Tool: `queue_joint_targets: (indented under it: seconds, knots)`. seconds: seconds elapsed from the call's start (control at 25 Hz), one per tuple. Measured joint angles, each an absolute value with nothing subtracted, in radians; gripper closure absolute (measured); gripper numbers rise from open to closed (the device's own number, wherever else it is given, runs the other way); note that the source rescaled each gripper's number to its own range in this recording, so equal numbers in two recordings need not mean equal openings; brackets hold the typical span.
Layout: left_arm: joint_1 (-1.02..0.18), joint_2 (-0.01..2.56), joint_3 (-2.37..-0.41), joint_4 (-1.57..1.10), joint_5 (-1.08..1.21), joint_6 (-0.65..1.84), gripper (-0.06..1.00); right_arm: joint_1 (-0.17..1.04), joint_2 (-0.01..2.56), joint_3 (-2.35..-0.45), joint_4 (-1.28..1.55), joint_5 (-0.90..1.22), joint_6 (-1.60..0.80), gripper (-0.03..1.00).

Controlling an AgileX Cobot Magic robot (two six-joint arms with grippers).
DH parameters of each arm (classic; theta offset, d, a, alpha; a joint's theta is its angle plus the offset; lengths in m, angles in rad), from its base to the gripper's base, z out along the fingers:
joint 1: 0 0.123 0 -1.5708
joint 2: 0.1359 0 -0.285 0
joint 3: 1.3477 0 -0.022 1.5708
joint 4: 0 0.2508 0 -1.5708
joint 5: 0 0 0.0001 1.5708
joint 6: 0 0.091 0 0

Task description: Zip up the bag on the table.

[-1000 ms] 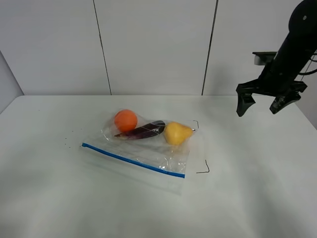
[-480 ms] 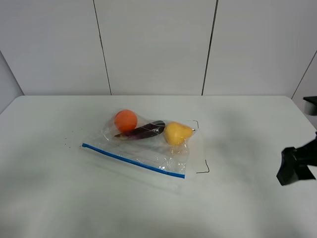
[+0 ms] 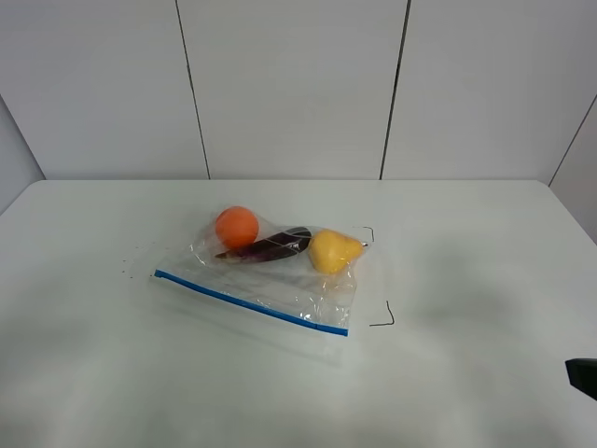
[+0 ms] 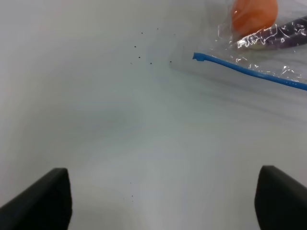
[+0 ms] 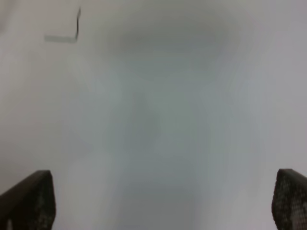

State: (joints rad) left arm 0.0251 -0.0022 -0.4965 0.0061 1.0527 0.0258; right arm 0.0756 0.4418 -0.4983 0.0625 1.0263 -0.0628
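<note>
I see bag flat on table; left gripper near bag's blue zipper end, right gripper well apart from bag; both spread wide, holding nothing

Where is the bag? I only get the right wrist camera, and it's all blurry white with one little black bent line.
Observer: The high camera shows the bag lying flat near the middle of the table, with your black bent line just beside its right corner.
Operator: What's inside it?
Observer: Three things in a row: an orange ball-shaped one, a dark purple long one and a yellow one.
Operator: Is the other hand touching it?
Observer: No. The left wrist camera shows the left hand open over bare table, with the bag's blue zipper strip ahead of it and apart from it.
</note>
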Motion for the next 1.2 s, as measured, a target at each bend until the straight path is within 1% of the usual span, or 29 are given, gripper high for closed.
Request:
queue_joint_targets:
  seconds: [0.24,0.52,0.76,1.2]
  knots:
    - [0.025,-0.002,-0.497,0.006,1.053,0.026,-0.05,0.076,0.286,-0.498,0.062,1.026,-0.063,-0.03]
    - [0.025,-0.002,-0.497,0.0,1.053,0.026,-0.05,-0.008,0.148,-0.494,0.067,1.027,-0.063,-0.03]
    - [0.025,-0.002,-0.497,0.006,1.053,0.026,-0.05,-0.009,0.003,-0.494,0.068,1.027,-0.063,-0.03]
    - [0.025,-0.002,-0.497,0.006,1.053,0.026,-0.05,-0.009,-0.003,-0.494,0.074,1.027,-0.063,-0.03]
